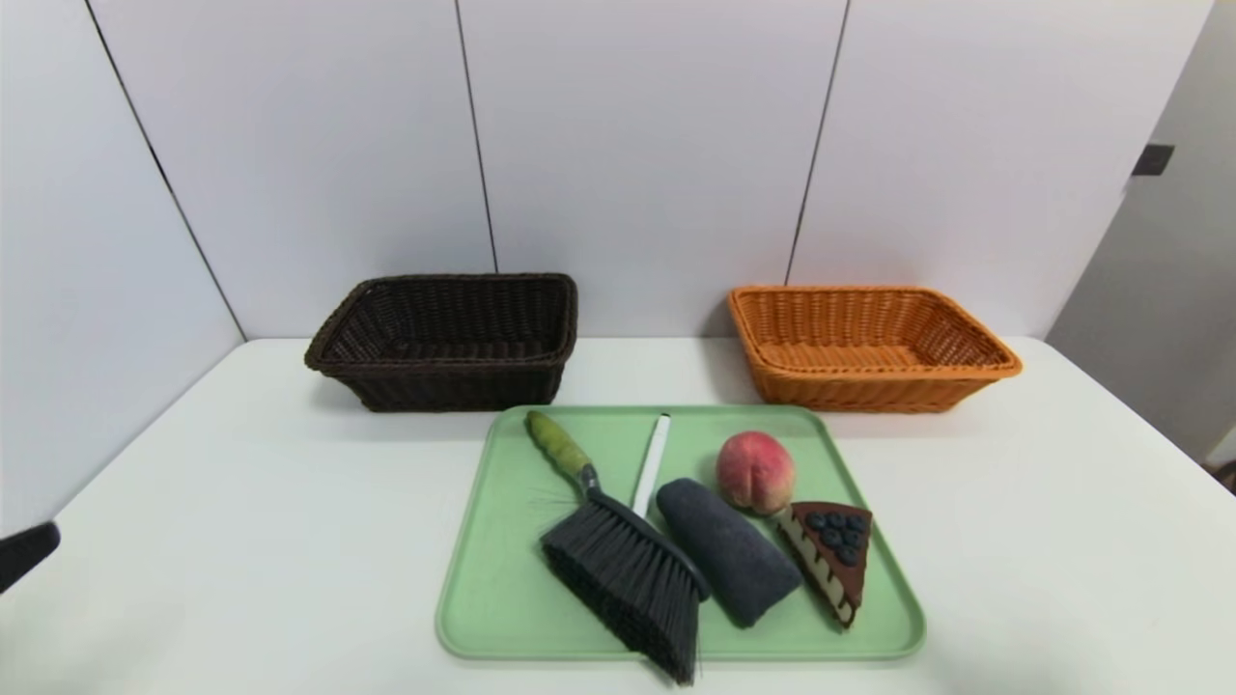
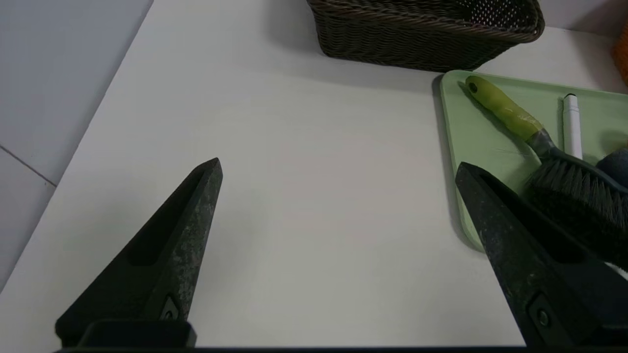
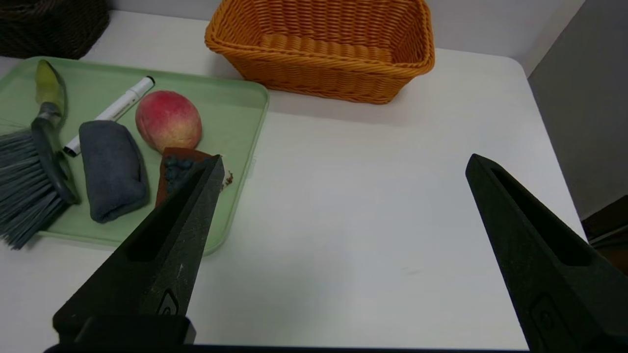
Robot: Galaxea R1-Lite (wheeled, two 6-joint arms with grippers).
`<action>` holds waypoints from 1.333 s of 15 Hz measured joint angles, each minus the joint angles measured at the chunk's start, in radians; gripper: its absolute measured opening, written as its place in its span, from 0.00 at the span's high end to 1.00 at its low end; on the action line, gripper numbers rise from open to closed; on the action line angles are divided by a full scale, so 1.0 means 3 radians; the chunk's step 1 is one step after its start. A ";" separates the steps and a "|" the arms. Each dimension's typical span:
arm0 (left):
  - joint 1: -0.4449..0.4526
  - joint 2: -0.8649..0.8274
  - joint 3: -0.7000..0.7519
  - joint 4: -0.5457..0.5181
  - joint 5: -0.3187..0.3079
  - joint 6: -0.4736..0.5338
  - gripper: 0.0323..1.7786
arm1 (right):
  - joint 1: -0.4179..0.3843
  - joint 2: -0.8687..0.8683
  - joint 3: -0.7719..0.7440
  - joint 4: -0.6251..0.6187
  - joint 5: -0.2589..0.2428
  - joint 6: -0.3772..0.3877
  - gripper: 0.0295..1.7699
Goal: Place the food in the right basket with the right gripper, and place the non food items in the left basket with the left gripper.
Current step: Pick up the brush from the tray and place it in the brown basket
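Note:
A green tray (image 1: 492,598) holds a brush (image 1: 618,565) with a green handle, a white marker (image 1: 652,463), a rolled grey towel (image 1: 729,550), a peach (image 1: 755,471) and a chocolate cake slice (image 1: 832,555). Behind it stand a dark brown basket (image 1: 449,338) on the left and an orange basket (image 1: 869,346) on the right. My left gripper (image 2: 338,164) hangs open over bare table left of the tray (image 2: 461,127), near the brush (image 2: 564,181). My right gripper (image 3: 343,164) is open over bare table right of the tray (image 3: 240,127), beside the cake slice (image 3: 171,169) and peach (image 3: 168,120).
The white table (image 1: 241,502) runs to wall panels at the back and left. Its right edge drops off beside a grey wall (image 1: 1159,290). The tip of my left gripper (image 1: 24,552) shows at the head view's left edge.

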 joint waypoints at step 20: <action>-0.1335 0.2591 -0.1756 0.0582 0.0237 -0.0725 0.05 | 0.0157 0.2129 -0.1195 0.0083 0.0265 -0.0132 0.04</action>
